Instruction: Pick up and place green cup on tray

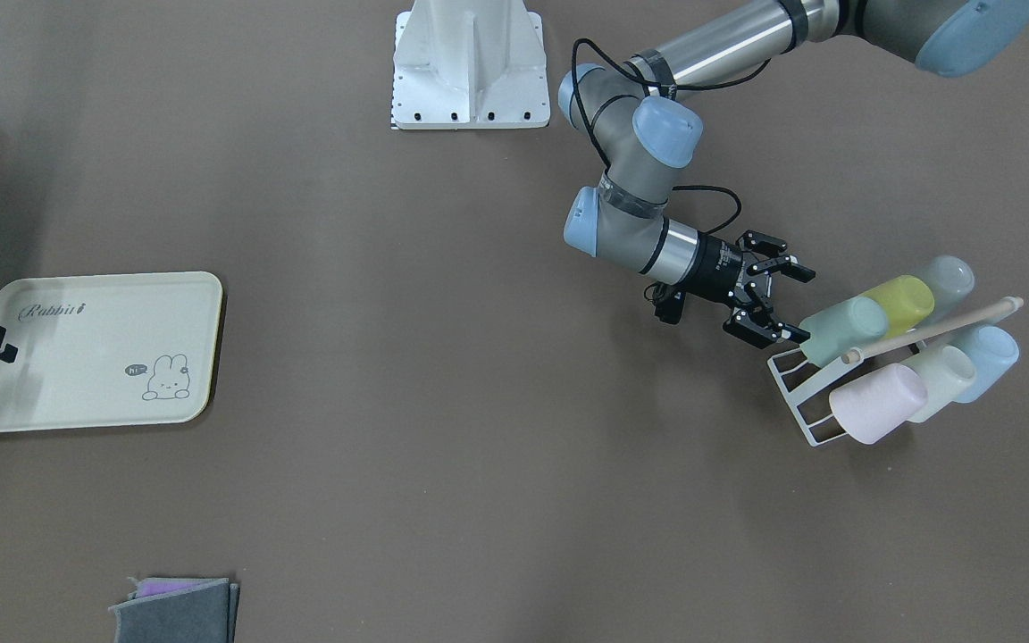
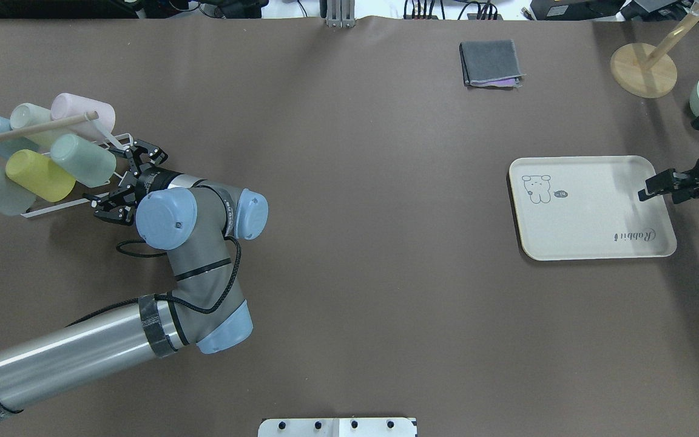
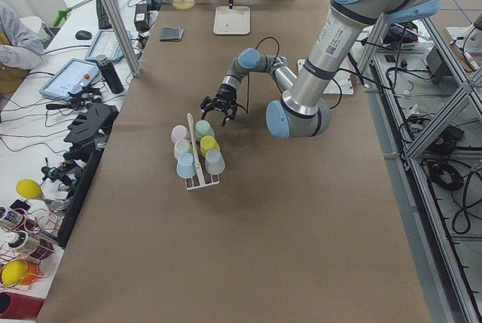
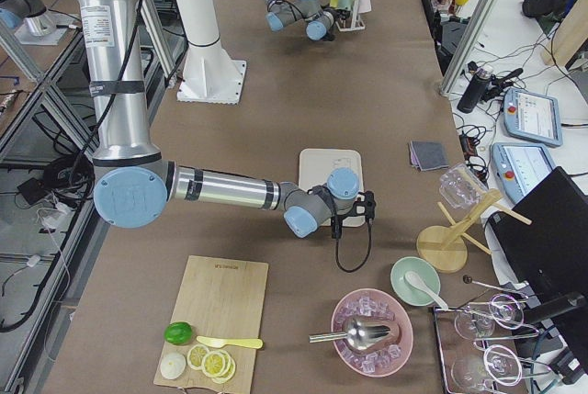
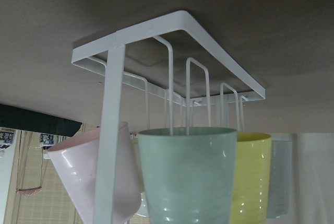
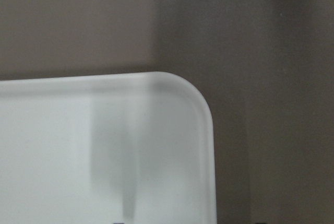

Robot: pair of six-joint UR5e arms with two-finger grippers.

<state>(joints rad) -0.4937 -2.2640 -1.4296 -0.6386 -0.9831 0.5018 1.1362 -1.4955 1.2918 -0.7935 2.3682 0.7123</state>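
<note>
The green cup stands upside down on a white wire rack, nearest my left arm; it also shows in the overhead view and fills the left wrist view. My left gripper is open, its jaws just short of the cup's side and not touching it. The cream tray with "Rabbit" script lies far across the table. My right gripper is nearly wide open and empty, over the tray's edge; the right wrist view shows a tray corner.
The rack also holds a yellow-green cup, a grey-blue cup, a pink cup, a cream one and a blue one under a wooden bar. A folded grey cloth and a wooden stand lie beyond the tray.
</note>
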